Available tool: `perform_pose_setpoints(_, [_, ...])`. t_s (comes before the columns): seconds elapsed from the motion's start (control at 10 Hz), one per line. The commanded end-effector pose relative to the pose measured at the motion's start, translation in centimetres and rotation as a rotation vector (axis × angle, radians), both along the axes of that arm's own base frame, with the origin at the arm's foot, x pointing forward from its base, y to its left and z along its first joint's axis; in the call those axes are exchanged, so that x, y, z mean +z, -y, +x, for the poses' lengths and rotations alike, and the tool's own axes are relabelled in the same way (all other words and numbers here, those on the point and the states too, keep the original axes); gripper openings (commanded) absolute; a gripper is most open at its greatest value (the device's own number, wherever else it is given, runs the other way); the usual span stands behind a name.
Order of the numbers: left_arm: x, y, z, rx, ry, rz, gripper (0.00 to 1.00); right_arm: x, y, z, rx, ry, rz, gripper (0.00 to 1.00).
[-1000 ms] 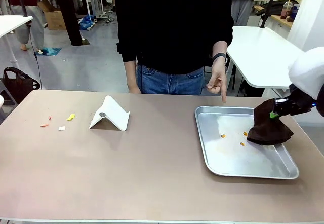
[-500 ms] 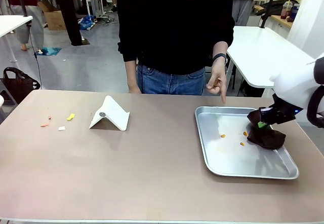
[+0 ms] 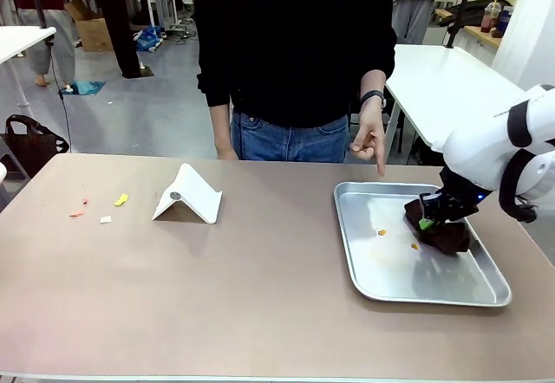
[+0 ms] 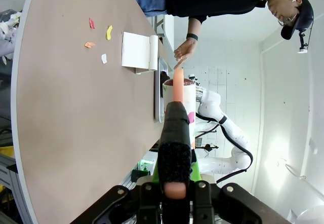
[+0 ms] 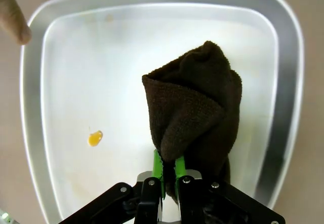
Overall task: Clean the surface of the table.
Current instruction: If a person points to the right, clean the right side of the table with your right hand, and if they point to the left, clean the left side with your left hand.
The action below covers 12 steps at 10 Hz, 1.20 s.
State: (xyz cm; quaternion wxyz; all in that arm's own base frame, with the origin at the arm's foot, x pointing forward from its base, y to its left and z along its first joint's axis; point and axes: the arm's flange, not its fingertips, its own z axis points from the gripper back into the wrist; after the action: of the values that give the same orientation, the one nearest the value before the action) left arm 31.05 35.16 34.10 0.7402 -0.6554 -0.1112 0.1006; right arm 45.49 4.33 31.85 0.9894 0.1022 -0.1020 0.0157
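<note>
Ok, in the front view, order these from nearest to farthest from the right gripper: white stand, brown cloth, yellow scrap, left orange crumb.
1. Brown cloth, held by the right gripper.
2. Left orange crumb, in the tray.
3. White stand, left of centre.
4. Yellow scrap, far left.

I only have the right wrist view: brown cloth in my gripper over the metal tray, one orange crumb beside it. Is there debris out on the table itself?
Observer: Yes. Four small scraps lie on the table near its left end, far from the tray and your brown cloth.
Operator: Whose fingertip is at my frame's corner?
Observer: It belongs to the person's hand, index finger pointing down at the tray's far rim.
Operator: Is the left arm free?
Observer: No. The left gripper is shut on a black-handled tool.
</note>
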Motion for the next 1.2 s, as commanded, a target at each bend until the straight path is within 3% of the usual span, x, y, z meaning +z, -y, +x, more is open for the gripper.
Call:
perform_pose_setpoints(0.0, [0.3,0.1,-0.3,-0.002,0.005,0.003,0.0,-1.6,-1.7,0.5,0.05,-0.082,0.04,0.1])
perform_pose_setpoints(0.7, [0.3,0.1,-0.3,-0.002,0.005,0.003,0.0,-2.3,-6.7,-1.2,0.125,-0.136,0.22,0.1])
perform_pose_setpoints(1.1, [0.3,0.1,-0.3,-0.002,0.005,0.003,0.0,-1.4,-7.7,-2.2,0.149,-0.095,0.264,0.1])
